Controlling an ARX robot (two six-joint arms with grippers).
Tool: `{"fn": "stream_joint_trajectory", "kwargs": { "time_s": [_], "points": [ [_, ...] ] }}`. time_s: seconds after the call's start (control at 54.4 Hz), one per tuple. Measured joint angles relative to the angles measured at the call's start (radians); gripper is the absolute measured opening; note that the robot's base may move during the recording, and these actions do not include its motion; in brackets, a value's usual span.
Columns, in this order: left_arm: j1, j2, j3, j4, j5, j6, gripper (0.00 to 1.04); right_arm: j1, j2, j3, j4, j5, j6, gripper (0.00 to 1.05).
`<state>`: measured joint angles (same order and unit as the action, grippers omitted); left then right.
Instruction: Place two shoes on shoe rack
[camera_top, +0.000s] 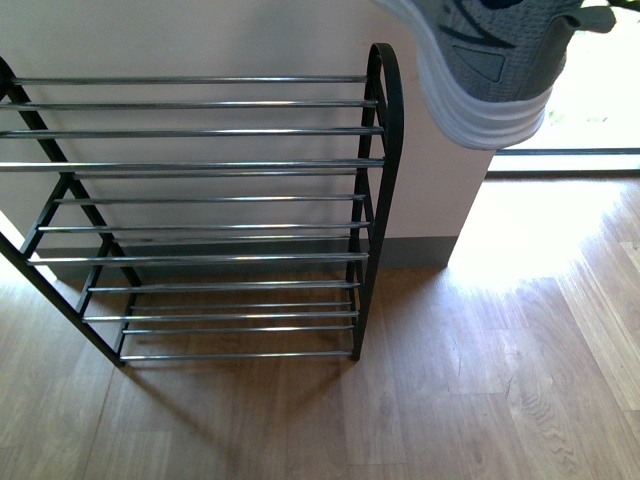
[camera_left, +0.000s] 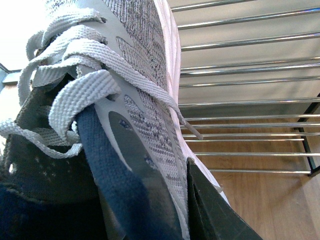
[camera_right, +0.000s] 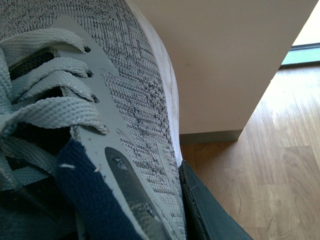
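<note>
Knit and lacing crowd both wrist views. Nearest the left camera, the left gripper (camera_left: 192, 200) is clamped on the left-hand sneaker (camera_left: 135, 75). One dark finger (camera_left: 210, 210) lies flat against the outer side wall near the collar, and its partner is hidden, presumably inside the opening. The right gripper (camera_right: 192, 200) grips the right-hand sneaker (camera_right: 125, 90) in the same way, with a finger (camera_right: 210, 215) pressed to the side wall and the other out of sight. These shoes look light, with a soft, yielding upper and a firmer white foam sole. A pinch across the collar wall seems the sensible hold, since the knit over the toe would fold. A loose lace end (camera_left: 192, 131) hangs free and could catch on a rod on the way down. In the front view the right-hand sneaker (camera_top: 490, 60) hangs high at the top right, sole edge toward the camera. It is above and just beside the arched right end of the shoe rack (camera_top: 200, 165), apart from it. The left-hand sneaker is outside that view, though its wrist camera shows chrome rods close beyond it. No shoe rests on any tier in view, so both placements appear to remain. The rods are thin and smooth, so each sole will probably need to span at least two of them to sit level. Beyond the rack stands a pale wall (camera_top: 200, 40), on a wooden floor (camera_top: 450, 380) lit brightly at the right.
</note>
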<state>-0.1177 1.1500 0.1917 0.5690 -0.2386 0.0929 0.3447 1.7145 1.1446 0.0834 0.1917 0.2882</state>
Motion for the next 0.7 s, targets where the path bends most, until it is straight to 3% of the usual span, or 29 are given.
{"fn": "stream_joint_trajectory", "kwargs": {
  "time_s": [0.698],
  "points": [
    [0.000, 0.000, 0.000, 0.000, 0.000, 0.000, 0.02, 0.105, 0.277, 0.230, -0.126, 0.076, 0.109, 0.01]
  ]
}}
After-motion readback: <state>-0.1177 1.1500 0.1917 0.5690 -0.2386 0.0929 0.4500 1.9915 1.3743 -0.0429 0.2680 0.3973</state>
